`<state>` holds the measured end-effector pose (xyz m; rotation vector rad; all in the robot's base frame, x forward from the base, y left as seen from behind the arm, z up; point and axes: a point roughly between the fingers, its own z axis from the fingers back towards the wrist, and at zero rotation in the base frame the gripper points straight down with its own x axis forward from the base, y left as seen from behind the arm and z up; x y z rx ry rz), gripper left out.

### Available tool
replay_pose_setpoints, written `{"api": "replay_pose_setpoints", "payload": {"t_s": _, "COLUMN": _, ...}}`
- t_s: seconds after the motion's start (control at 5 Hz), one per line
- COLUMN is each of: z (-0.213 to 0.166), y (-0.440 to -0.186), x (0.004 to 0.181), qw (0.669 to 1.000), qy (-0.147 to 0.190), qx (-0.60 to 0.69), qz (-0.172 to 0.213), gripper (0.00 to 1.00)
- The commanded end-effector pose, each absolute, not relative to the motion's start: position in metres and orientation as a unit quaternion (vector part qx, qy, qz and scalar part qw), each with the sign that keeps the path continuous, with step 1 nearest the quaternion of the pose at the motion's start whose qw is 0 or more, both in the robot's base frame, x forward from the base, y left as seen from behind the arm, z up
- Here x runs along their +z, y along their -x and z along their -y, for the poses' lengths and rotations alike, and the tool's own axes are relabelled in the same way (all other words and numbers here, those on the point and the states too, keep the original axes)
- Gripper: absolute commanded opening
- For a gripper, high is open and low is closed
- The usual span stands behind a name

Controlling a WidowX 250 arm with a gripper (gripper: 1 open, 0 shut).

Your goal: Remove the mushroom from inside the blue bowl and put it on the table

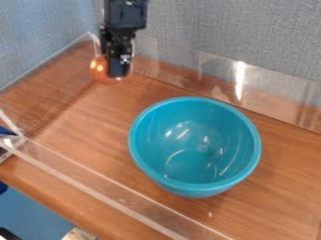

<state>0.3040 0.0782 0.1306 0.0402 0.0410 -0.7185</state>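
Observation:
The blue bowl stands on the table right of centre, with nothing inside it. The mushroom, a small orange-brown blob, is at the back left near the corner of the acrylic walls. My black gripper comes straight down from above and is shut on the mushroom, which sticks out to the left of the fingers. I cannot tell whether the mushroom touches the tabletop or hangs just over it. The gripper is well apart from the bowl, to its back left.
Clear acrylic walls run along the back, the left side and the front edge of the table. A grey fabric backdrop rises behind. A white and blue object sits at the far left edge outside the wall.

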Motion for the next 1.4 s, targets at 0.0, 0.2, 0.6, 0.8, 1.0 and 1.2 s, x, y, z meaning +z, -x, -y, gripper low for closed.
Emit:
{"api": "replay_pose_setpoints", "payload": {"t_s": 0.0, "z": -0.08, "y": -0.293, "x": 0.157, "qw": 0.941, "qy": -0.04, "qx": -0.335, "qz": 0.001, "gripper": 0.0}}
{"api": "replay_pose_setpoints", "payload": {"t_s": 0.2, "z": -0.074, "y": -0.29, "x": 0.157, "qw": 0.951, "qy": -0.042, "qx": -0.305, "qz": -0.004, "gripper": 0.0}}
{"api": "replay_pose_setpoints", "payload": {"t_s": 0.6, "z": -0.065, "y": -0.279, "x": 0.151, "qw": 0.959, "qy": -0.044, "qx": -0.279, "qz": -0.014, "gripper": 0.0}}
{"api": "replay_pose_setpoints", "payload": {"t_s": 0.8, "z": -0.063, "y": -0.272, "x": 0.148, "qw": 0.958, "qy": -0.045, "qx": -0.283, "qz": -0.015, "gripper": 0.0}}
{"api": "replay_pose_setpoints", "payload": {"t_s": 1.0, "z": -0.072, "y": -0.267, "x": 0.14, "qw": 0.96, "qy": -0.044, "qx": -0.275, "qz": -0.016, "gripper": 0.0}}
{"api": "replay_pose_setpoints", "payload": {"t_s": 1.2, "z": -0.081, "y": -0.263, "x": 0.13, "qw": 0.963, "qy": -0.043, "qx": -0.267, "qz": -0.018, "gripper": 0.0}}
